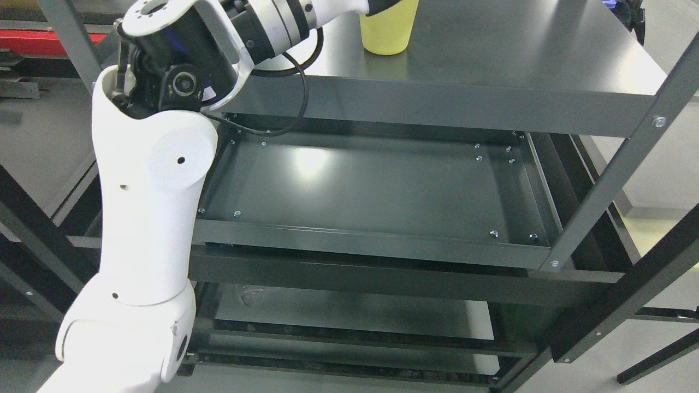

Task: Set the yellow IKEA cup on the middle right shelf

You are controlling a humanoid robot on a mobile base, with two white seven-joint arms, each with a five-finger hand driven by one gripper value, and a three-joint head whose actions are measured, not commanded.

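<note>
The yellow cup [389,30] stands upright on the upper dark shelf [519,60], near its front edge, with its rim cut off by the top edge of the head view. My left arm [147,191] rises from the lower left and bends right across the shelf's front left corner. Its wrist [278,22] reaches toward the cup. Only a dark bit of the left hand [382,4] shows at the top edge, right at the cup's upper left side. The rest of the hand is out of frame. The right arm does not show.
Below the upper shelf is a dark tray-like shelf [371,185] with a raised rim, and a lower shelf [355,311] under it. Grey upright posts [617,180] frame the rack at the right. A black cable [297,103] hangs from my forearm over the shelf's front edge.
</note>
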